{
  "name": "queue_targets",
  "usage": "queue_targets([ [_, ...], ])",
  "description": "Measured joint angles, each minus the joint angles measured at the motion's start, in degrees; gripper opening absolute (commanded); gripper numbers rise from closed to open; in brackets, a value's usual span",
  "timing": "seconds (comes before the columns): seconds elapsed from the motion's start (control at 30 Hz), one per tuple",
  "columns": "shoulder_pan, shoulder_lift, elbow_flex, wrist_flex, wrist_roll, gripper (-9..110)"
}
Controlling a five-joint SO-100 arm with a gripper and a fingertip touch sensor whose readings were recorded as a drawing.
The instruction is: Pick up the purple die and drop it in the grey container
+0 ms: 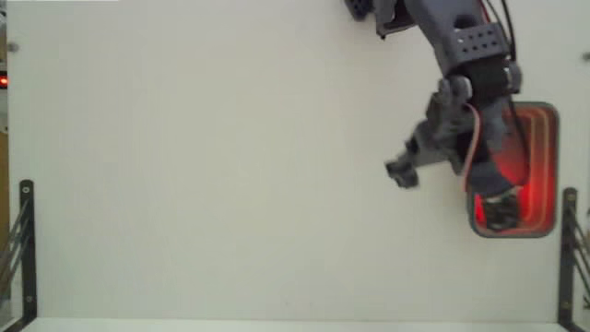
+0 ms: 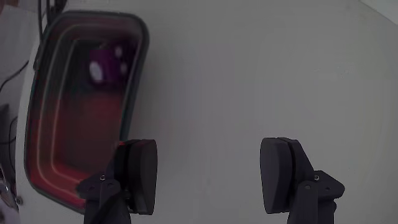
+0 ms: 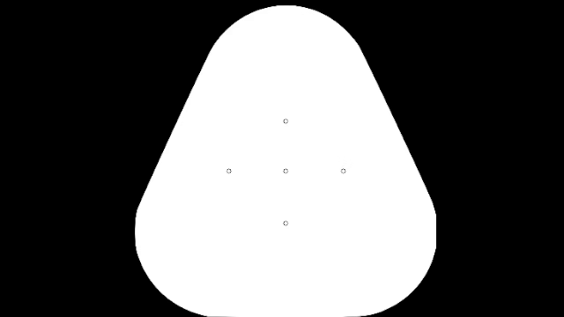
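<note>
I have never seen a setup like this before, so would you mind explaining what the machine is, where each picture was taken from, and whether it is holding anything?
This is a small robot arm on a white table. At its tip sits a two-finger pincer for grasping small things.

The fixed view looks down on the table from above; there the arm reaches in from the top right and partly covers the grey container, a rectangular tub whose inside glows red.

The wrist view comes from a camera riding on the arm itself. The two dark fingers at the bottom of that picture stand wide apart with only bare table between them, so the pincer is open and holds nothing. At upper left the same tub appears, and the purple die, a little blurred, lies inside it. So the die seems already dropped in.
</note>
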Motion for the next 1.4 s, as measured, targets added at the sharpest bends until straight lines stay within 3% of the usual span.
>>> queue_targets([
  [0.7,10.90,14.33,13.89,-0.18,0.00,110],
  [1.4,12.74,18.81,17.05,-0.26,-0.09,110],
])
